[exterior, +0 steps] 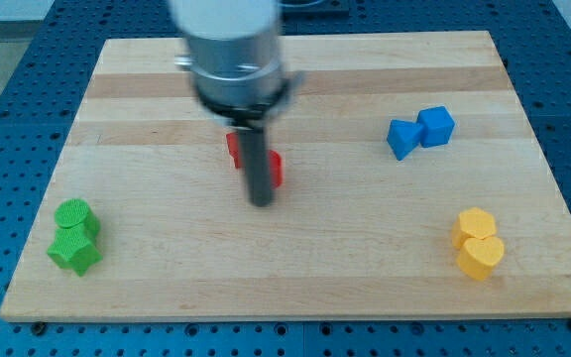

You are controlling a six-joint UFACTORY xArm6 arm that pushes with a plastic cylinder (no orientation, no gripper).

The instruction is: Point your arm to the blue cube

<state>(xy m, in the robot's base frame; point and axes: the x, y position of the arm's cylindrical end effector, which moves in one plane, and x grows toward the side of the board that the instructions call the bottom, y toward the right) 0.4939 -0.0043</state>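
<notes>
None of the pointing looks done yet: the tip [261, 201] has no pincer and sits by a red block [275, 169] mid-table [167, 278], well apart from the blue cube [436, 126] at the view's right.

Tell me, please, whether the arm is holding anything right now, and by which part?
Nothing is held. My tip is a bare rod just in front of the red blocks, far from the blue cube.

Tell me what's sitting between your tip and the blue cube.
A blue triangular block: in the camera view, it sits just left of the blue cube at the view's right.
</notes>
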